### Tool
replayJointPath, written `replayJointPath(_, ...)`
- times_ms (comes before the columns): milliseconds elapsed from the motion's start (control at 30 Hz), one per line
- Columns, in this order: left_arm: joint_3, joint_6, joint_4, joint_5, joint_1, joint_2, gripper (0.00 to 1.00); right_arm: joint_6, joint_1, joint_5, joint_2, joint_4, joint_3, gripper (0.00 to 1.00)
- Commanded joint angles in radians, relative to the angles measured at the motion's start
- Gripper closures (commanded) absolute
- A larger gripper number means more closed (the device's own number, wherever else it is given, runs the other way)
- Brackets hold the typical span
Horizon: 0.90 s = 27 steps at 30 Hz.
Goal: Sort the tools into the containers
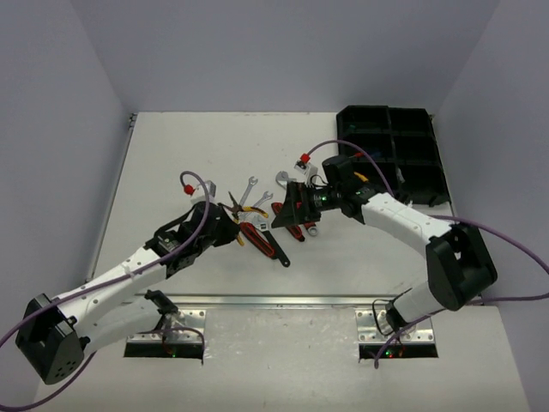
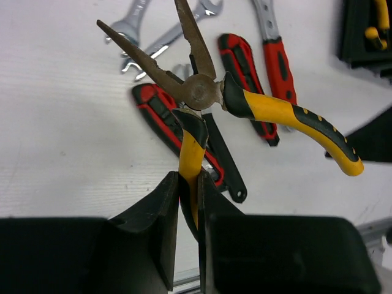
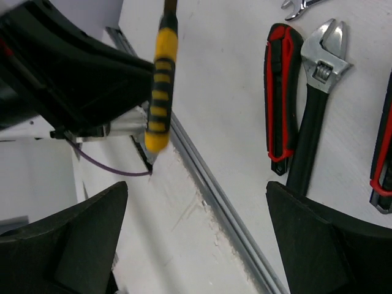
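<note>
Yellow-handled pliers (image 2: 202, 92) sit clamped by one handle in the left claw (image 2: 188, 190), nose toward 10 to 11 o'clock, at mid-counter (image 1: 171, 154); the black tray (image 1: 386, 108) lies at 2 o'clock, well apart, nearer the right claw (image 3: 196, 214), whose jaws stand apart and empty

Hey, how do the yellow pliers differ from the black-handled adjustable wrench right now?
The pliers are pinched by one handle in the left gripper; the adjustable wrench lies flat on the table. The pliers have two yellow-and-black handles, spread apart; the adjustable wrench has one plain black handle. The pliers end in long dark pointed tips; the adjustable wrench has a bright silver head. Both are outside the tray.
</note>
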Motion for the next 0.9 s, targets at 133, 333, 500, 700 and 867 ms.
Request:
replayJointPath(133,-0.106,0.245,0.324,0.313,-0.021,-0.145,1.0,-0.024,0.055,-0.137,0.088,-0.01,0.16,0.36)
replayJointPath(333,-0.147,0.242,0.402,0.334,-0.022,-0.237,1.0,-0.044,0.17,-0.123,0.144,-0.071,0.202,0.77)
replayJointPath(500,-0.147,0.235,0.396,0.322,-0.022,-0.247,1.0,-0.035,0.219,-0.037,0.144,-0.085,0.211,0.82)
replayJointPath(700,-0.148,0.23,0.385,0.333,-0.024,-0.273,1.0,0.032,0.219,0.049,0.123,-0.055,0.187,0.39)
replayJointPath(867,-0.143,0.215,0.396,0.346,-0.023,-0.274,1.0,0.065,0.237,0.038,0.132,0.019,0.159,0.7)
